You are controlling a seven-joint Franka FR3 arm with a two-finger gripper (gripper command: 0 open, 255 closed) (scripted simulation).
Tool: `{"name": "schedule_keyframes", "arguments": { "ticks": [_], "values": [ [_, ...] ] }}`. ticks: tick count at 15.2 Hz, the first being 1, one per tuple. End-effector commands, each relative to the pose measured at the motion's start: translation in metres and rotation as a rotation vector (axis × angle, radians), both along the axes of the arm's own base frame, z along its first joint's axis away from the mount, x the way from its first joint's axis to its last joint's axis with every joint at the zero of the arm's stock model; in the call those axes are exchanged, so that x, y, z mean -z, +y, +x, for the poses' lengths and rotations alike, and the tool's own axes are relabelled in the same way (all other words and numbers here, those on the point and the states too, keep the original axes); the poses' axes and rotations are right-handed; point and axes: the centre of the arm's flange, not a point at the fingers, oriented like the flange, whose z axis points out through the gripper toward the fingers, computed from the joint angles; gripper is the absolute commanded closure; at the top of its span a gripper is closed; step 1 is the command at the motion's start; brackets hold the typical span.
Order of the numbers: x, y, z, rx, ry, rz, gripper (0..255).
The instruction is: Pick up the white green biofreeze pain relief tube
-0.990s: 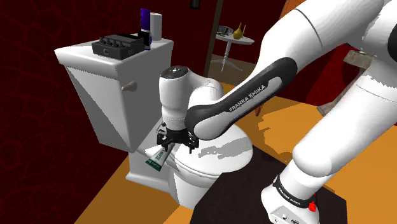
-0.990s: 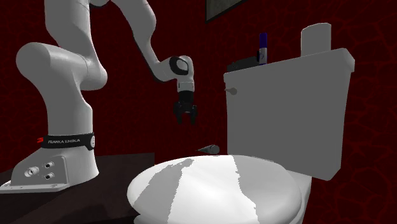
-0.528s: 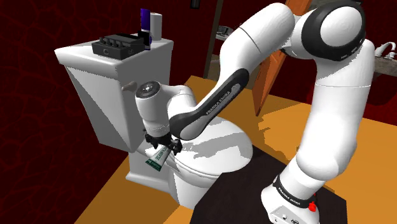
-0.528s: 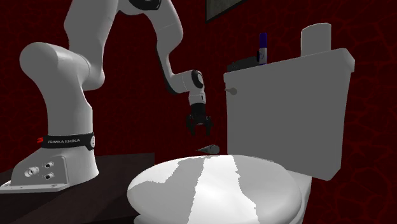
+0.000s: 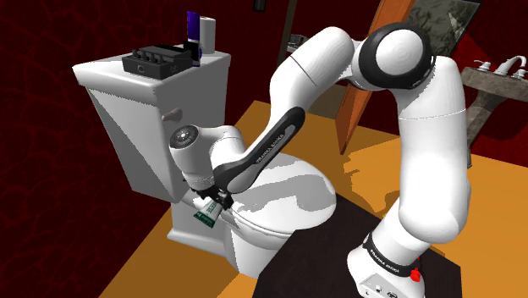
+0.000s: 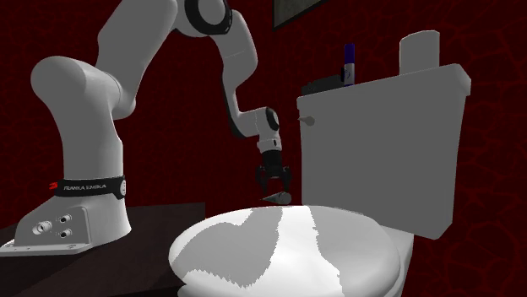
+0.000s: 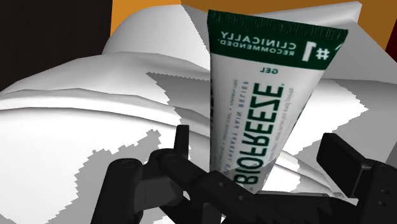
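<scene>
The white tube with a green band and BIOFREEZE lettering (image 5: 204,215) lies on the toilet's rear ledge, between the lid and the tank base. In the second exterior view the tube (image 6: 279,198) shows as a small dark shape under the hand. My black gripper (image 5: 212,201) points down right over it, low above the ledge (image 6: 274,186). In the wrist view the tube (image 7: 270,95) runs lengthwise between the fingers of my gripper (image 7: 258,135). The fingers stand apart on either side, with a gap to the tube on both sides. The gripper is open.
The white toilet lid (image 5: 292,199) lies shut beside the tube, and the tank (image 5: 148,110) rises close behind it. On the tank stand a black box (image 5: 159,61), a blue bottle (image 5: 194,30) and a white roll (image 5: 209,34). A dark stand under my base rises above the orange floor.
The arm has swung toward the tank and lowered the gripper from above the lid down onto the tube, whose sides the open fingers now straddle. The tube has not moved.
</scene>
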Motion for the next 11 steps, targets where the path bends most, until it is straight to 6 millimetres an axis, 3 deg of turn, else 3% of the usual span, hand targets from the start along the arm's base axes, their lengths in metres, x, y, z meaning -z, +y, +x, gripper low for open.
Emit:
{"name": "schedule_keyframes", "arguments": {
  "ticks": [1,4,5,11],
  "values": [
    [0.0104,-0.0002,-0.0001,0.001,-0.001,0.0,0],
    [0.0187,-0.0002,-0.0001,0.001,-0.001,0.0,0],
    [0.0187,0.0002,0.0005,0.001,-0.001,0.0,255],
    [0.0193,0.0003,0.0006,0.001,-0.001,0.0,255]
  ]
}}
